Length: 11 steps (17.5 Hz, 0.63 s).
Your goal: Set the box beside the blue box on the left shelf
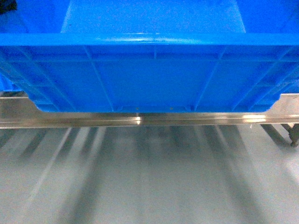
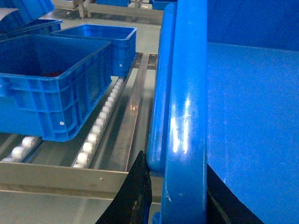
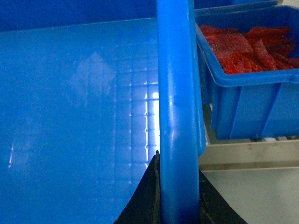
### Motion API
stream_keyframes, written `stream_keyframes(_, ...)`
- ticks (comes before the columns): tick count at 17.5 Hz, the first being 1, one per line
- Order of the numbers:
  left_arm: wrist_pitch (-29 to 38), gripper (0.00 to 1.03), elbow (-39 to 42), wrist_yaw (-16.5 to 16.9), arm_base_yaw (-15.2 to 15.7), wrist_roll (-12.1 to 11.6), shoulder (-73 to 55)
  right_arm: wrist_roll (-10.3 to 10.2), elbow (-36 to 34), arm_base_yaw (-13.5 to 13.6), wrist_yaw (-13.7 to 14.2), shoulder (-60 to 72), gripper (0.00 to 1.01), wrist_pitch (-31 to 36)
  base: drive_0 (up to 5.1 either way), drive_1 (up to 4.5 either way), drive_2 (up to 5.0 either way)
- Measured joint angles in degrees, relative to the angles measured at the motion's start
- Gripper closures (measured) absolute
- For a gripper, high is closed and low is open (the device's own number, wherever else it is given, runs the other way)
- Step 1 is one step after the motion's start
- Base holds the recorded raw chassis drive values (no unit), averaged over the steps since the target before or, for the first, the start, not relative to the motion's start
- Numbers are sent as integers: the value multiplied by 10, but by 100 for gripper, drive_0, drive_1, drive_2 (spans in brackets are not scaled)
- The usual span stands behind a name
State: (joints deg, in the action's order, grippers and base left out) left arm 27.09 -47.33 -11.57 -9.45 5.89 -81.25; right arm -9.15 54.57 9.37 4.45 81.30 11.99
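Box held at both end rims, left gripper and right gripper each clamped on the rolled rim, base apparently just over the left shelf front rail. Risk: catching that rail or bumping neighbouring crates. Long axis across the view, opening upward.

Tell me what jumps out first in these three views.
The big blue box fills the head view, its base at the steel front rail of the left shelf. Each hand, left hand and right hand, clamps a rim. A crate of red pieces sits to its right, another blue crate to its left.
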Motion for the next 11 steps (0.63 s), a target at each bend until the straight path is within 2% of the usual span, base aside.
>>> stream_keyframes(11, 0, 86, 0, 0, 0, 1, 0, 0, 0, 0, 0, 0, 92, -1, 13, 445, -419)
